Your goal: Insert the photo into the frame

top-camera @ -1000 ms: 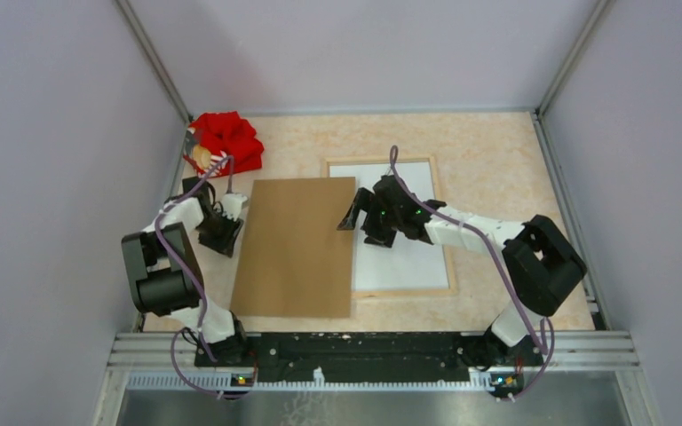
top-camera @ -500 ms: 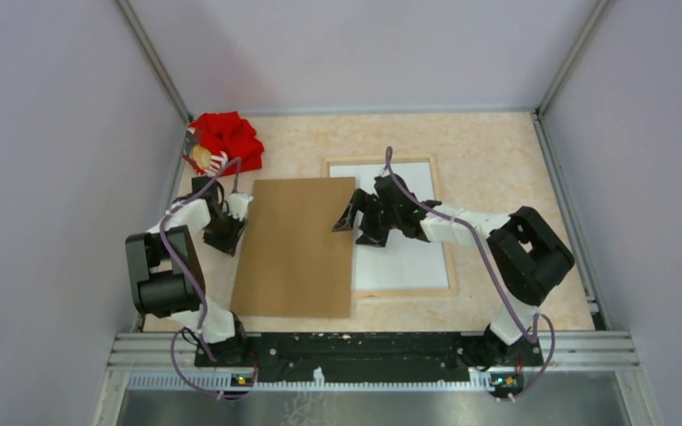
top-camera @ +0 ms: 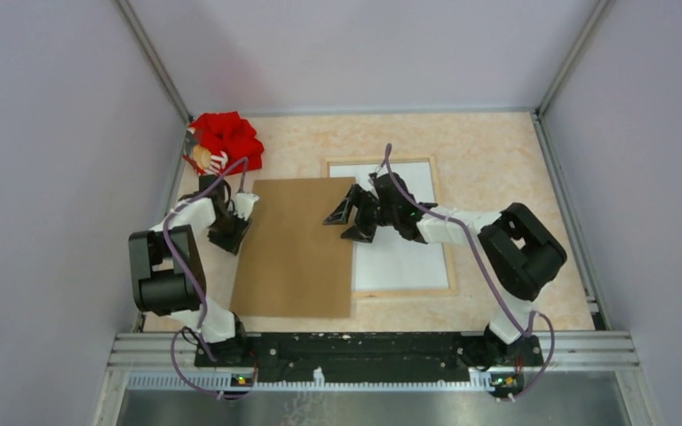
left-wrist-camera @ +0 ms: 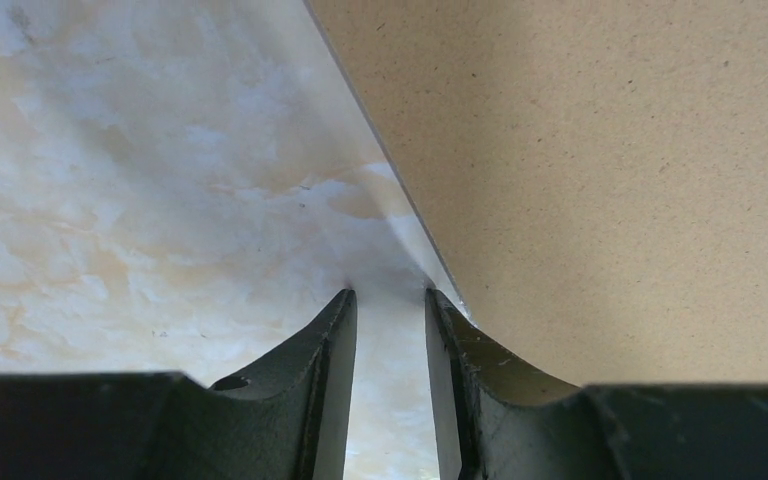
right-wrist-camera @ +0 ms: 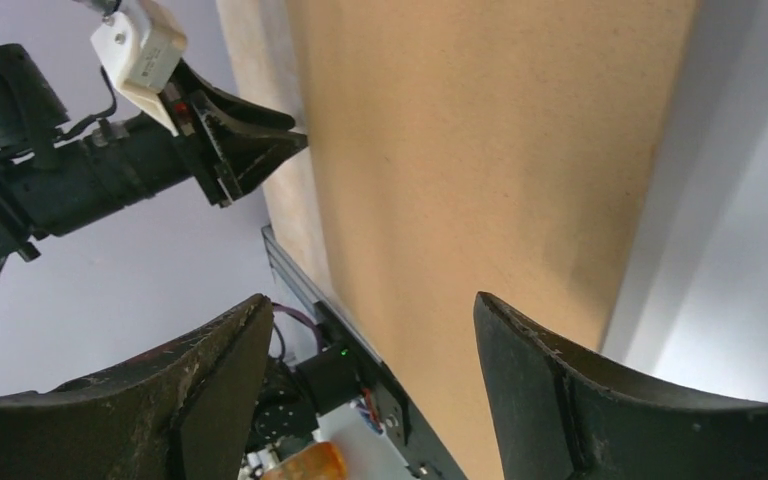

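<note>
Frame [top-camera: 404, 292] lies flat on the tabletop [top-camera: 488, 151], wood side up. A white sheet [top-camera: 404, 253] fills it, its other face hidden. Brown board [top-camera: 297, 253] covers the frame's left rail. Right gripper [top-camera: 344, 224] gapes wide above the board's right edge. Left gripper [top-camera: 231, 236] is parted narrowly and empty, at the board's left edge.

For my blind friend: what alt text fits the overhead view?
A brown board lies on a marbled table between the robot's left arm and right arm, overlapping a wood-edged frame with a white middle. Red cloth sits far left.
</note>
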